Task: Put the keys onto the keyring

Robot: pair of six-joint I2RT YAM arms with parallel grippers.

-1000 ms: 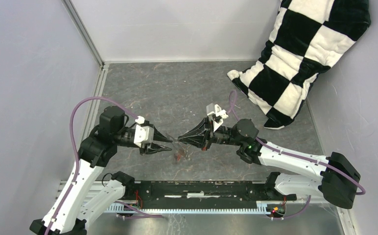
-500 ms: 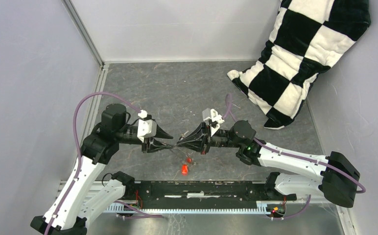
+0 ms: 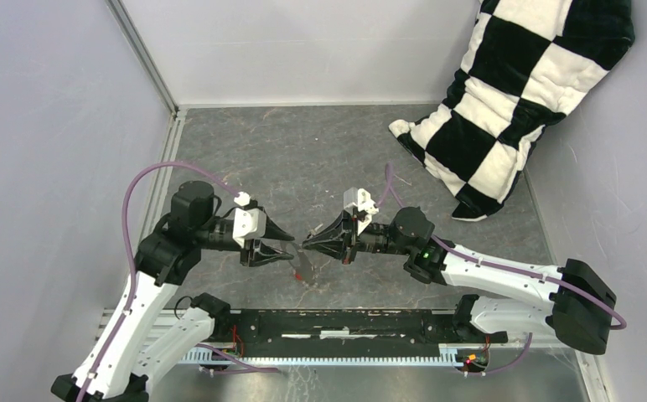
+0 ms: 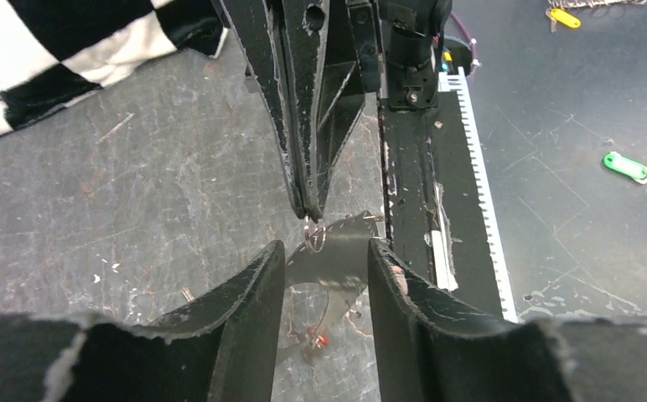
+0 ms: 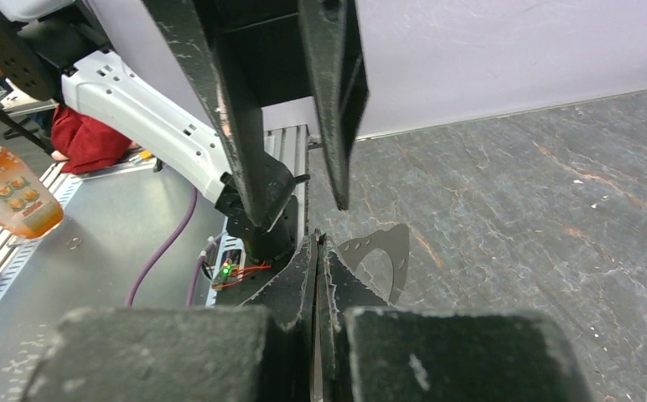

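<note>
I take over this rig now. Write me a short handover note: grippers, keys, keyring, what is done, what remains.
Left gripper: fingers apart around the thin grey metal hoop, raised off the table; grip unclear.
Right gripper: shut, pinching the hoop's edge.
Small red key: shows just under the hoop; threaded or not, cannot tell.
Black key: its blade shows just behind the right gripper's fingertips.
Done: nothing certain. Left: check the red key, then thread the black one.

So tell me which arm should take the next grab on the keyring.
Left. Its tool is open, with a finger on either side of the keyring, so it probably only needs to close. The right tool is shut, apparently pinching the ring's edge, so it looks occupied.
</note>
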